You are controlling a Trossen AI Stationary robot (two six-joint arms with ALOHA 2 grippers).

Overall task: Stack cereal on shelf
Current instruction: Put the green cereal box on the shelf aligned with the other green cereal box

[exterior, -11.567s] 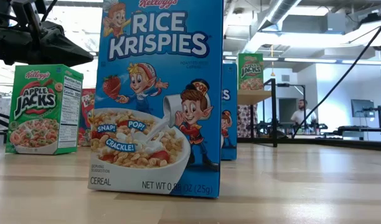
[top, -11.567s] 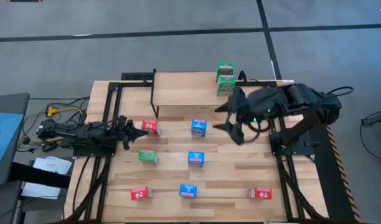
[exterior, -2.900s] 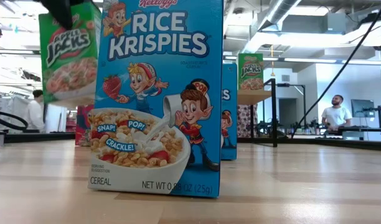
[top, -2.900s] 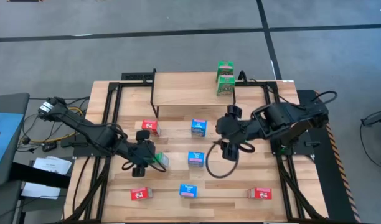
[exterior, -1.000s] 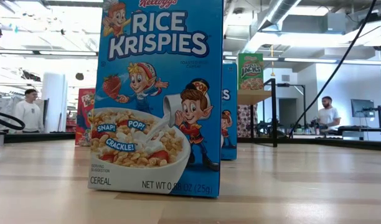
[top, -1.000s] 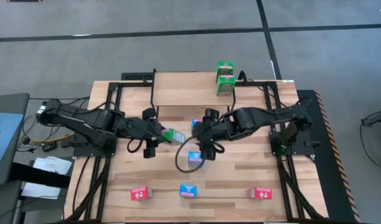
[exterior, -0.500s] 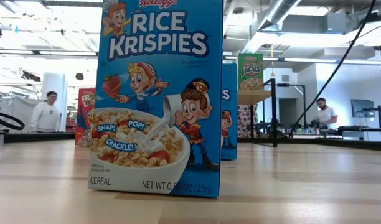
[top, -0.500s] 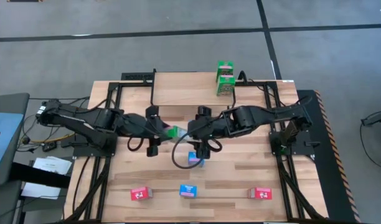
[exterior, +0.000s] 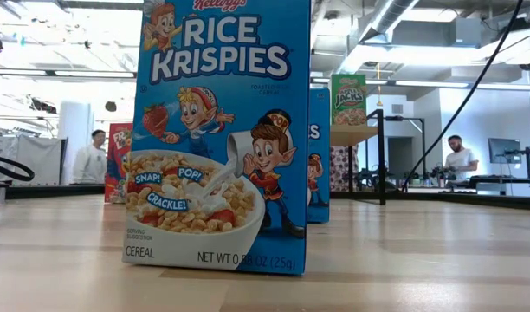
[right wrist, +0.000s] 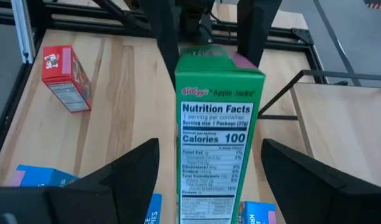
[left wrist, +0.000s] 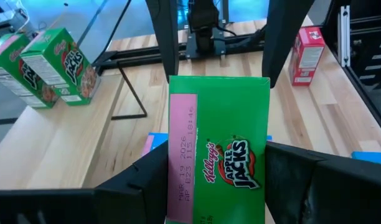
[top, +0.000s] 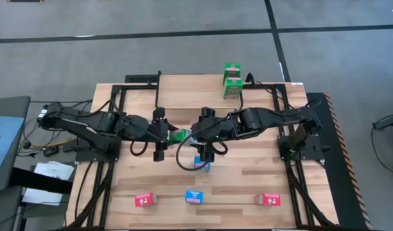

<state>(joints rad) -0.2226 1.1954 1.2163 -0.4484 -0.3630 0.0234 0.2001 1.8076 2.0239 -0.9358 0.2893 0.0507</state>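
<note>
We note a handover in mid-air over the middle of the table (top: 261, 176). The left gripper (top: 167, 135) is closed across the Apple Jacks box (top: 178, 135), fingers pressing its two broad faces. In the left wrist view the box (left wrist: 218, 149) sits squarely between the dark fingers (left wrist: 134, 186). The right gripper (top: 195, 136) faces it with its fingers spread wide. In the right wrist view the nutrition-panel side of the box (right wrist: 218, 149) stands between those fingers (right wrist: 125, 174), with clear gaps on both sides. Nothing is gripped there yet.

Handling judgement: a small single-serve cardboard carton, light, with thin walls that would dent under a hard squeeze. The printed surface is glossy and probably a little slippery. We would take it across opposite flat faces near mid-height, not at the flap ends. The right gripper should close on the free end, clear of the left fingers, before the left lets go.

Two more Apple Jacks boxes (top: 232, 81) stand side by side at the right end of the shelf (top: 190, 93), which stands along the table's far edge. On the tabletop remain a Rice Krispies box (top: 194, 196) at the near edge, flanked by two red boxes (top: 144, 200) (top: 268, 199). Another blue box (top: 202, 163) sits below the grippers.
</note>
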